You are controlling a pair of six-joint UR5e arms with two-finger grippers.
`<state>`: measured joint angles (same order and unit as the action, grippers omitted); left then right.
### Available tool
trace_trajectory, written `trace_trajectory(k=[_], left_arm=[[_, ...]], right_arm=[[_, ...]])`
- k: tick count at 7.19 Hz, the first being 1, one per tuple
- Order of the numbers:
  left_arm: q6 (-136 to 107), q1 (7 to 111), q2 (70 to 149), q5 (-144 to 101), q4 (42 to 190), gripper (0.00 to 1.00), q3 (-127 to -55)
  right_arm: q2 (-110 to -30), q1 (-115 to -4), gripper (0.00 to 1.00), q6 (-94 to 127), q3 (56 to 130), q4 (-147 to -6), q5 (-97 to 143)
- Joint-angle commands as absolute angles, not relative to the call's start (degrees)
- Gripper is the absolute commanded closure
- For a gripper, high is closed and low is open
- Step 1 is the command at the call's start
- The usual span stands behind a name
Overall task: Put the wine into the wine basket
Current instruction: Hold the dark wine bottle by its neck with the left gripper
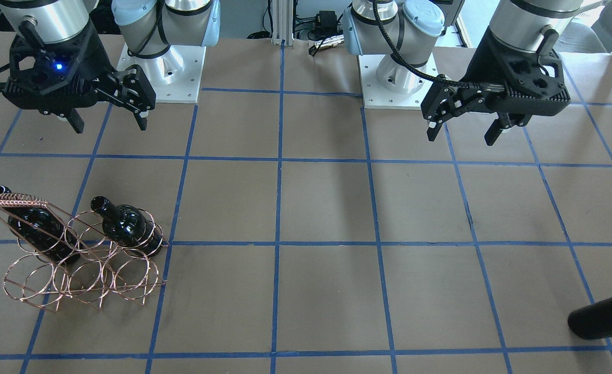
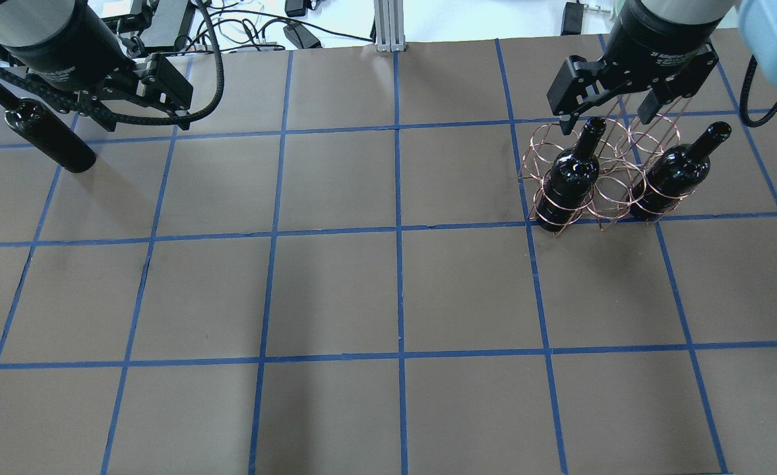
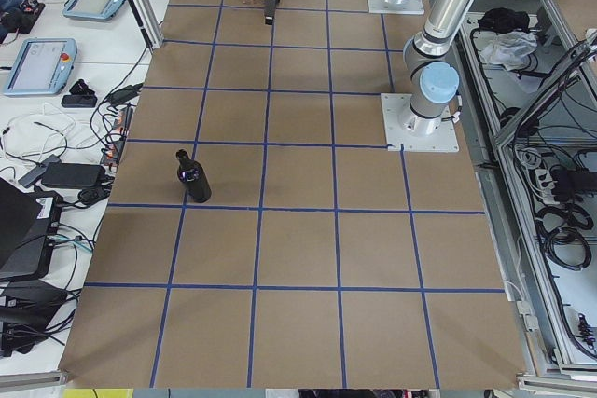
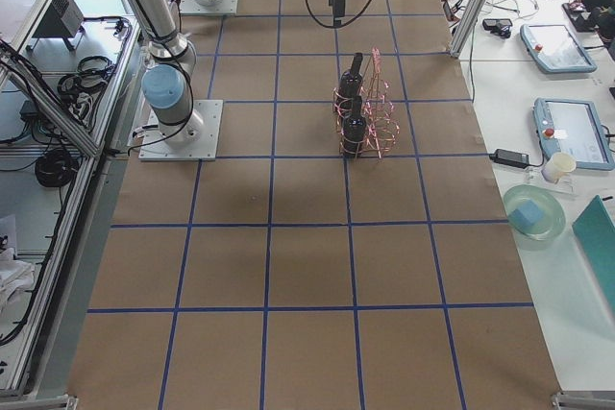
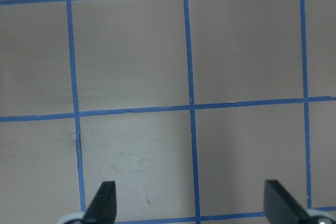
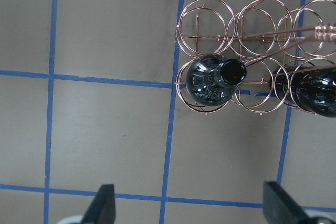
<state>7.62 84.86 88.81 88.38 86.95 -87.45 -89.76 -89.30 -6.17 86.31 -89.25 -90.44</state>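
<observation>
Copper wire forms the basket (image 1: pixel 12 200), set at the far right of the worktop (image 2: pixel 336 290), with two black bottles (image 2: pixel 570 181) already seated in its rings. The third bottle (image 2: pixel 51 140) stands upright at the far left, untouched, so fetching it is judged the step in hand: it must be reached, gripped round the body and carried across. The left fingers (image 5: pixel 102 203) and the right fingers (image 6: pixel 102 205) are spread wide, and nothing is held or touched by either.

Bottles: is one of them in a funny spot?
Yes. The lone bottle stands by itself on the table at the robot's left end, far from the wine basket, where a second bottle and a third bottle stand upright in rings. Nothing looks spilled or broken.
</observation>
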Motion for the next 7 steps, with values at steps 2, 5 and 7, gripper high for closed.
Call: trace_trajectory(k=[2, 5, 7], left_arm=[[8.53, 83.85, 89.64, 88.51, 85.96, 0.0, -88.07], [9.05, 82.28, 90.26, 89.47, 86.48, 0.0, -87.46], [21.38, 71.78, 94.37, 88.77, 85.87, 0.0, -83.26]], right_arm=[[-89.12, -88.95, 0.0, -6.33, 86.22, -89.56, -90.53], [-89.38, -89.03, 0.0, -5.54, 86.22, -89.21, -89.65], [-89.3, -89.21, 0.0, -5.28, 86.22, -89.21, -90.08]])
